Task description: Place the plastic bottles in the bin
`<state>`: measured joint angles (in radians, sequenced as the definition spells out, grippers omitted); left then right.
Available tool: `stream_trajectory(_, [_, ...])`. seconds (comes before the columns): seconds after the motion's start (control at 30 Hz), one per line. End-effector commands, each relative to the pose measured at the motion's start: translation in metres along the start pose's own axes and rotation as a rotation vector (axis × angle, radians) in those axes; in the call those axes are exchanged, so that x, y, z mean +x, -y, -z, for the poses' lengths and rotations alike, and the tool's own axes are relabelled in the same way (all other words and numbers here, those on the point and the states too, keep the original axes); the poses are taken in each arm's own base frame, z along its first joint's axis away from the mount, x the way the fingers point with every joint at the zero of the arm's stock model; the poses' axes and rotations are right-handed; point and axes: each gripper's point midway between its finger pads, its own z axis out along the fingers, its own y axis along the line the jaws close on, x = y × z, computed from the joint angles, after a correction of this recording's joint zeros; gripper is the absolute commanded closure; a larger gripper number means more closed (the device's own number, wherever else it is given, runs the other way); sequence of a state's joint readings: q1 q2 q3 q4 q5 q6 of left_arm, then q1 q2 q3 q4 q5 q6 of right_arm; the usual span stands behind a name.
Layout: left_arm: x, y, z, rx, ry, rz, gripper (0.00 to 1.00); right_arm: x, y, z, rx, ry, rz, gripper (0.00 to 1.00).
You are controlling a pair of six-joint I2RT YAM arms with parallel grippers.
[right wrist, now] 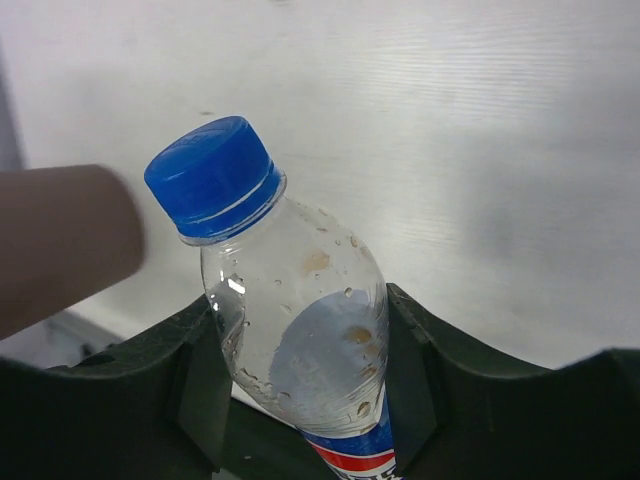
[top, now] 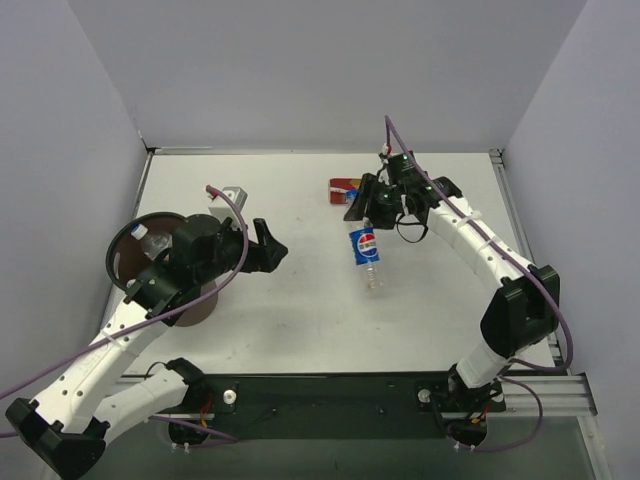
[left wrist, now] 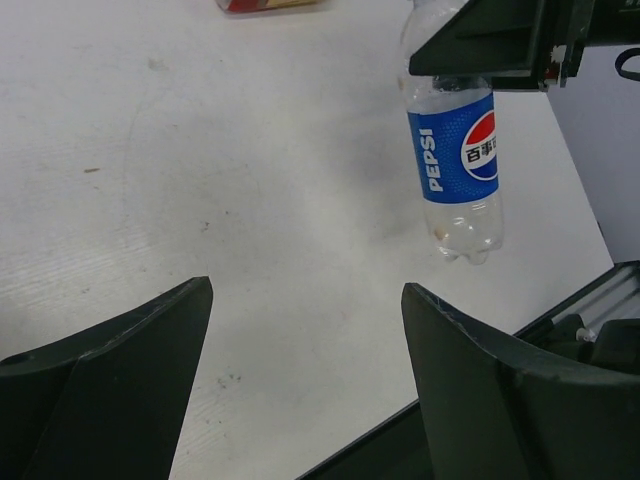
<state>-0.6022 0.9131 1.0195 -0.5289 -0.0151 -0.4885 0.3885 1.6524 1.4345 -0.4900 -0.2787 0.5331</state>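
So the Pepsi bottle (left wrist: 455, 170) is being gripped near its shoulder by the right pincer (top: 368, 212), with the fingers pressed on both sides just under the blue cap (right wrist: 212, 178), in the upper middle of the top view. It looks like it's being dangled just off the tabletop (top: 300, 330), base end hanging down, though that's hard to be sure of. The left pincer (left wrist: 307, 288) is being held wide open with nothing in it, and its arm is lying across the bin (top: 112, 258) at the left of the frame.

For this step to go well, a firm squeeze is probably being called for, since a bottle gripped that high could swing. It's best being carried leftwards high enough to clear the black rim, and the left arm is likely needing to be shifted aside first. A red-and-yellow item (top: 345, 188) is lying just behind.
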Motion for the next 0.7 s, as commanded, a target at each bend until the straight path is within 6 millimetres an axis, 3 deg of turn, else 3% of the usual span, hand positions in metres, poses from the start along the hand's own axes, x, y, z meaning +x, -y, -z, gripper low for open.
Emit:
stream_trajectory(0.0, [-0.007,0.028,-0.005,0.152,0.036,0.06,0.12,-0.008,-0.1,0.026,-0.324,0.04,-0.158,0.84])
stream_trajectory(0.13, [-0.006,0.036,-0.009,0.203,0.048,0.077,0.1,0.002,-0.154,0.032,-0.491,0.004,-0.203,0.84])
stream_trajectory(0.37, [-0.002,0.041,-0.01,0.246,0.05,0.071,0.09,0.009,-0.216,0.046,-0.685,-0.06,-0.248,0.84])
stream_trajectory(0.67, [-0.005,0.035,-0.013,0.207,0.054,0.027,0.09,0.032,-0.255,0.069,-0.81,-0.117,-0.245,0.85])
